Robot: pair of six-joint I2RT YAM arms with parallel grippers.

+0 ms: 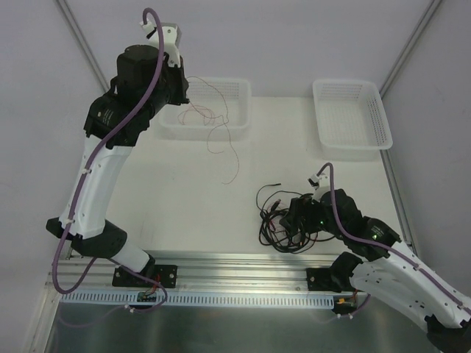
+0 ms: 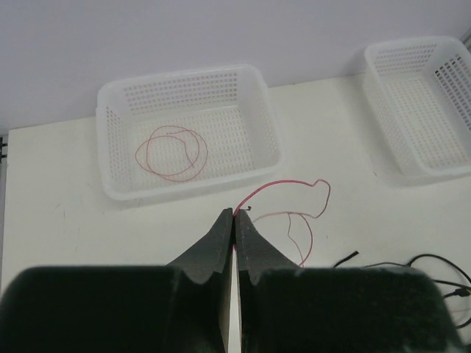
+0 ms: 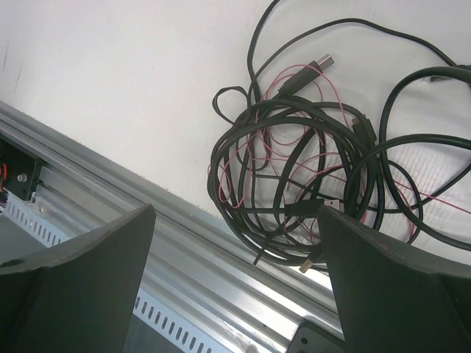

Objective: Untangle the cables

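You lose the thin red-pink wire (image 2: 274, 185) where it disappears between the pressed-together fingers of the left gripper (image 2: 233, 219). Ahead of the right gripper (image 3: 235, 213), the loose tangle of black cables (image 3: 294, 169) runs off the right edge.

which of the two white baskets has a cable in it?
The left basket: a red-pink wire loop lies on its floor. The right basket shows only bare mesh.

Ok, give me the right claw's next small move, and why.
Probably lower the right claw onto the black cables and close on one outer loop: it stands open above the heap, holding nothing, and they lie knotted with pink wire.
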